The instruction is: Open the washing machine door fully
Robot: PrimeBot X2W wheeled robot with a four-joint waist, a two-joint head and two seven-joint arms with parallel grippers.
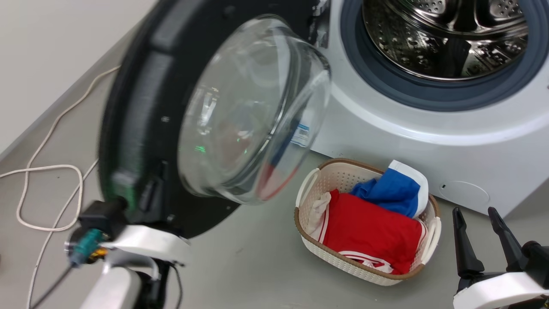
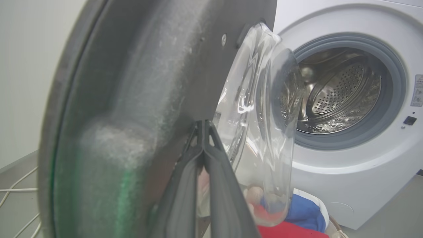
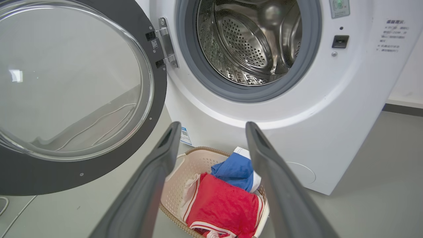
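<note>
Hinge (image 3: 165,43) seen from right wrist; right hand (image 3: 213,125) wide; left hand (image 2: 203,123) closed at washing machine door (image 2: 132,82).

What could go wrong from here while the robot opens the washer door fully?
1. The left gripper looks shut and pressed against the smooth inner face of the door. It could slip towards the glass bowl and lose the push.
2. A white cord lies looped on the floor on the side the door would swing towards. The arm or base might snag it.
</note>
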